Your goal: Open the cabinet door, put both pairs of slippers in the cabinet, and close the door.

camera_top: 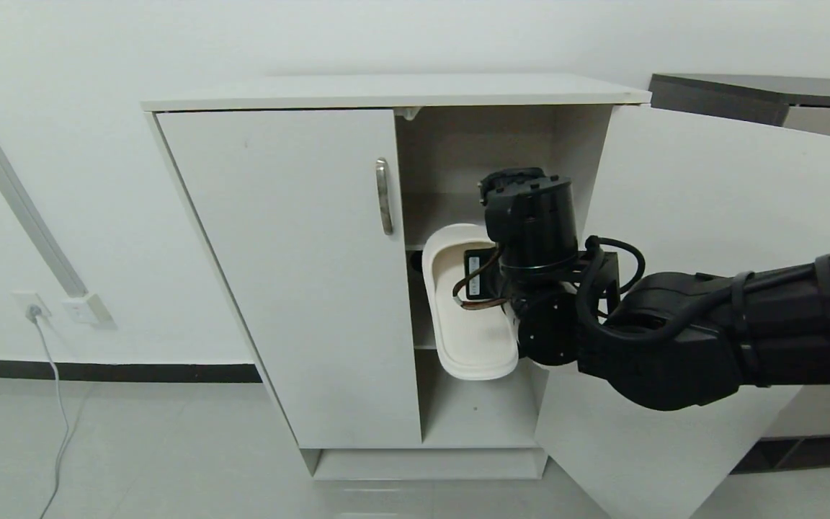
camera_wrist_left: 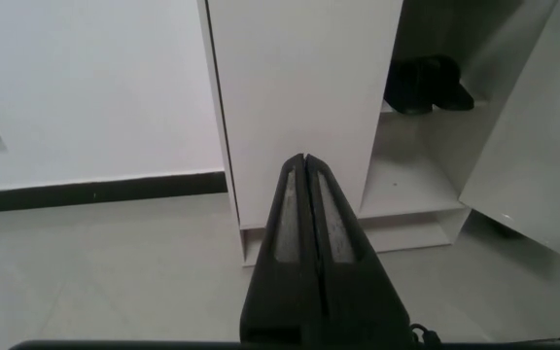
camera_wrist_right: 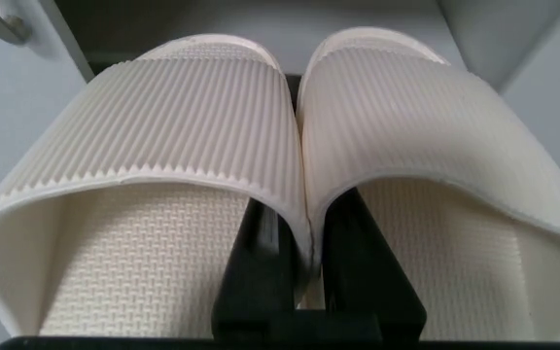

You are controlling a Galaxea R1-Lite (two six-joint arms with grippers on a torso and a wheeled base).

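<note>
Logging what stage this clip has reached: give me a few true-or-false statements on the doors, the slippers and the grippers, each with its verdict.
1. The cabinet's right-hand door is open. True.
2. The right gripper holds a pair of white slippers at the cabinet opening. True.
3. The left-hand door is open too. False: it is shut.
4. The left gripper holds a slipper. False: it is shut on nothing.
5. A dark pair of slippers sits inside the cabinet. True.
</note>
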